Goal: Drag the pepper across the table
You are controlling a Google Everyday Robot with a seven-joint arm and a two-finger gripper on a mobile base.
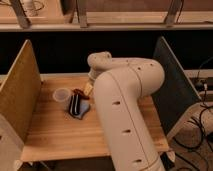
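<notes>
The pepper (78, 93) is a small dark-red oblong thing lying on the light wooden table (55, 130), at the top edge of a dark blue-black flat striped thing (78, 107). A pale translucent cup (62, 94) stands just left of it. My gripper (88, 88) hangs at the end of the big white arm (125, 100), low over the table and right beside the pepper on its right. It does not touch the pepper.
A tan upright panel (20, 85) walls the table's left side and a grey panel (172, 85) its right. The white arm covers the table's right half. Cables lie on the floor at the right (200, 125). Bare wood shows at the front left.
</notes>
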